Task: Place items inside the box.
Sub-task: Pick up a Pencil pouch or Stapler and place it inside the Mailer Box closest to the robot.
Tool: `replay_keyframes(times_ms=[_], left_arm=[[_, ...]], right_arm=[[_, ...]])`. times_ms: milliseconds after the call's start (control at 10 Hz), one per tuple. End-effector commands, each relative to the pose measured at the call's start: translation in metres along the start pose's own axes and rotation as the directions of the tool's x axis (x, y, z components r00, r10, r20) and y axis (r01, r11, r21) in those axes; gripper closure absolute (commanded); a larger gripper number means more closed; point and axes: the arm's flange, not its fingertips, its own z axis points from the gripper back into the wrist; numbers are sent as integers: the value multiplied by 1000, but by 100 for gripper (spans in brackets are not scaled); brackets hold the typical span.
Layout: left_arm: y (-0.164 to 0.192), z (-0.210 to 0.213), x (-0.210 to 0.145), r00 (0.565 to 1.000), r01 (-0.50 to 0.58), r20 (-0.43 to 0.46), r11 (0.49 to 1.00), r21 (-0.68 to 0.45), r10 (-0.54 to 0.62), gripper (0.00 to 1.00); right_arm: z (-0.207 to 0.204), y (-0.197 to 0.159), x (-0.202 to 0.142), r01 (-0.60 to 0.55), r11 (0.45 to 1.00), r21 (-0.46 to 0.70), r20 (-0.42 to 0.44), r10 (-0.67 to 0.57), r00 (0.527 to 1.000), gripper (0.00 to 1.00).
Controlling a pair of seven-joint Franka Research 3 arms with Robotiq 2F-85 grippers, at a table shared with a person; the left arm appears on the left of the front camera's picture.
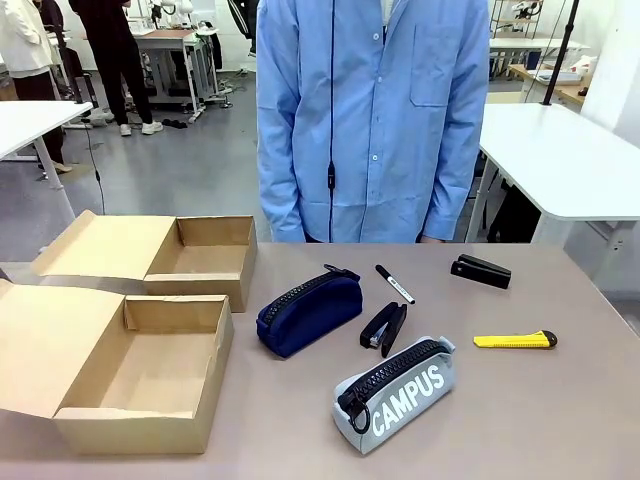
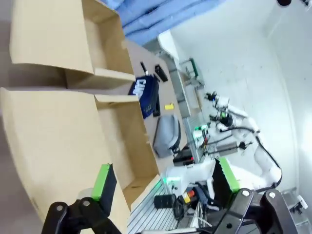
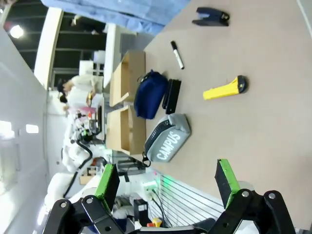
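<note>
One grey case reads "CAMPUS" — left pincer and right pincer both gape wide

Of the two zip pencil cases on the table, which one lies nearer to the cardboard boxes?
The navy fabric zip case, which lies close beside the open cardboard boxes. The grey fabric case lettered "CAMPUS" lies farther from them.

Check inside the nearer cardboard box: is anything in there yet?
Nothing visible: the nearer box shows only bare cardboard floor. Its front wall hides a strip of floor along the near edge, so that part cannot be checked.
</note>
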Motion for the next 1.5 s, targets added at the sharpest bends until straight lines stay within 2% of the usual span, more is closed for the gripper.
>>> replay_keyframes(times_ms=[0,600,700,800,900,1000,1100,1200,1300,1400], left_arm=[[-15,-7,3,995,65,-74,998,20,-63,0],[-15,-7,3,995,65,-74,998,20,-63,0],[-15,-7,3,995,65,-74,998,20,-63,0],[-15,-7,3,995,65,-74,998,20,-63,0],[-15,-7,3,995,65,-74,998,20,-63,0],[-15,-7,3,995,65,-74,998,20,-63,0],[-15,-7,3,995,65,-74,998,20,-63,0],[-15,-7,3,995,65,-74,998,20,-63,0],[-15,-7,3,995,65,-74,998,20,-63,0],[-15,-7,3,995,65,-74,998,20,-63,0]], right_arm=[[-8,26,-3,-77,997,-4,-39,77,996,0],[-10,27,-3,-51,998,-29,-52,50,997,0],[-35,59,-19,-301,953,48,-166,304,938,0],[-61,90,-36,-530,836,141,-340,544,767,0],[-86,114,-55,-696,691,197,-410,703,582,0],[-107,132,-78,-828,523,200,-464,795,391,0],[-106,139,-93,-880,415,232,-459,844,277,0],[-82,138,-90,-841,533,99,-400,795,456,0],[-29,119,-75,-725,683,93,-258,720,645,0],[24,83,-56,-603,798,-3,-139,597,790,0]])
